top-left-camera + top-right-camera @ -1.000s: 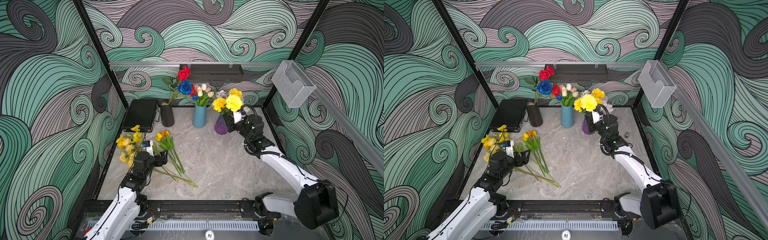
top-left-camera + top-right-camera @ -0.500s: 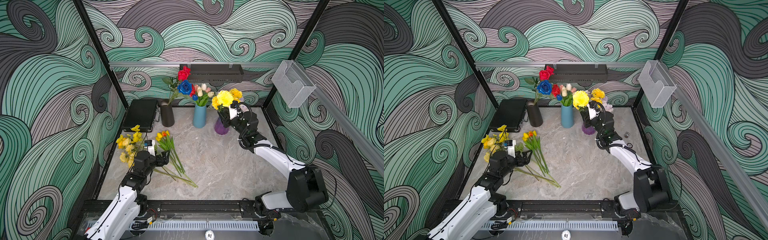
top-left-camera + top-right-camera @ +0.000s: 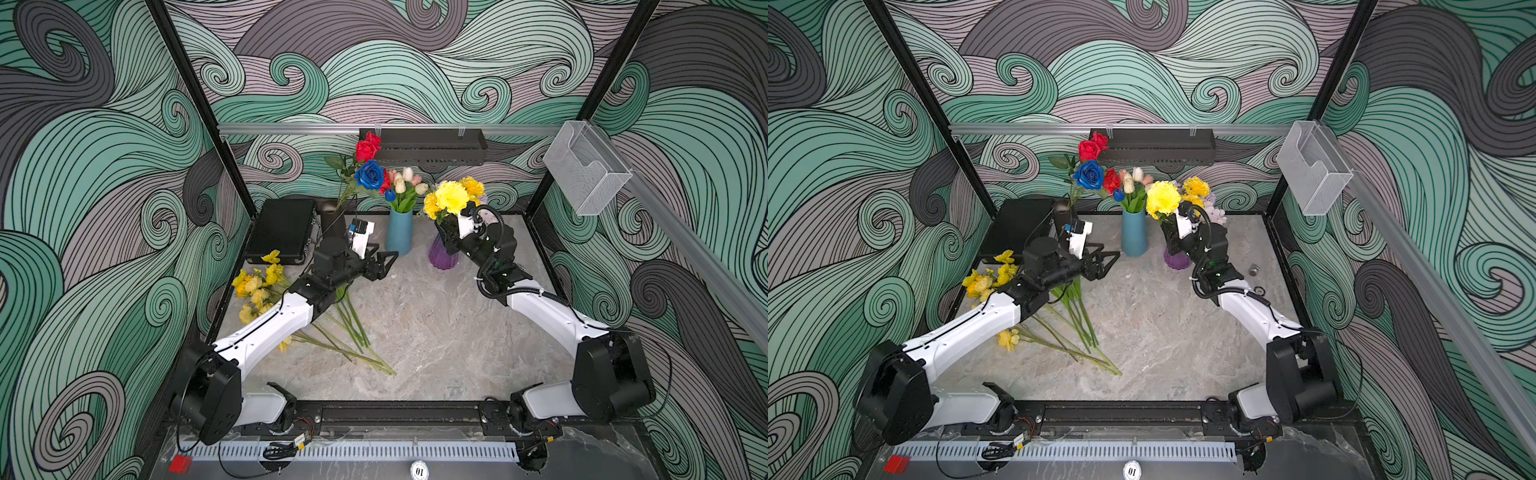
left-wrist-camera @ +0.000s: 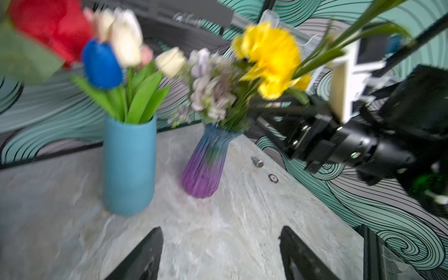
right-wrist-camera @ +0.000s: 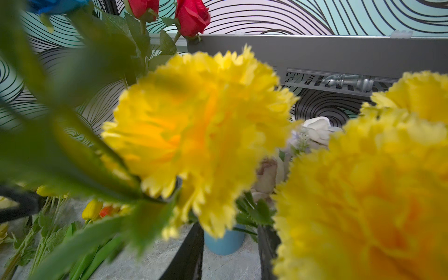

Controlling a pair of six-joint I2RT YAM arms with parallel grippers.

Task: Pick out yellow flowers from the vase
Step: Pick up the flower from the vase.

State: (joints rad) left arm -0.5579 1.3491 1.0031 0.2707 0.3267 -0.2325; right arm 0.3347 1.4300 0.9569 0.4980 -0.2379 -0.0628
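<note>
Yellow flowers (image 3: 452,195) with round ruffled heads stand in the purple vase (image 3: 444,255) at the back right, among lilac blooms (image 4: 208,87). My right gripper (image 3: 446,237) sits just under those heads, part open at their green stems; the yellow flowers (image 5: 201,126) fill the right wrist view above the fingers (image 5: 191,252). More yellow flowers (image 3: 257,286) lie on the table at the left, stems (image 3: 353,328) pointing to the middle. My left gripper (image 3: 384,266) hovers open and empty above the table, in front of the blue vase (image 3: 400,235), fingers (image 4: 145,257) spread wide.
The blue vase holds pale tulips (image 3: 405,183). A dark vase (image 3: 332,216) with red and blue roses (image 3: 369,174) stands beside a black case (image 3: 282,230). A small metal piece (image 4: 257,162) and a ring (image 4: 273,178) lie right of the purple vase.
My left arm has swung from the flower pile toward the table's middle, jaws narrowing slightly. My right gripper has shifted left at the purple vase, and the big yellow head leaned left with it.
</note>
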